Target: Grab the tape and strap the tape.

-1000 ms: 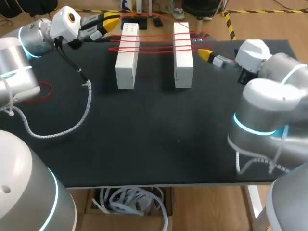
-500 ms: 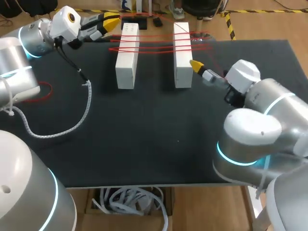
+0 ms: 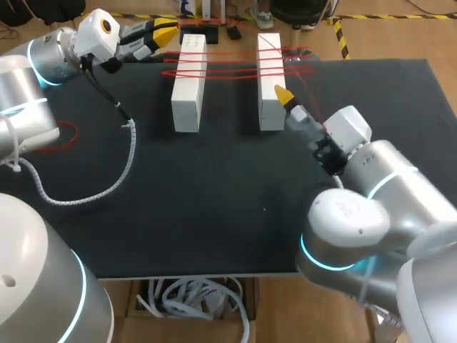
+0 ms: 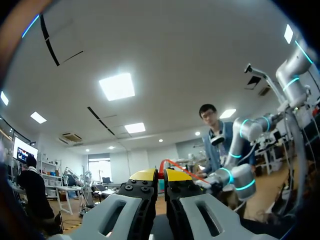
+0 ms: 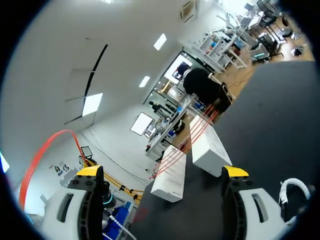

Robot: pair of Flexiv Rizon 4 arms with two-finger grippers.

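Right gripper [image 3: 283, 94] hangs wide open just beside the right white block [image 3: 271, 111], nothing between its fingers. Left gripper [image 3: 166, 31] is pinched on the red tape [image 3: 228, 63], which is strung across both blocks at the far end of the desk [image 3: 214, 200]. Best play, I'd say: catch one strand squarely (not the bundle) and keep it taut. Over the last second the right arm has swung in from the desk's right side; the left hasn't budged.
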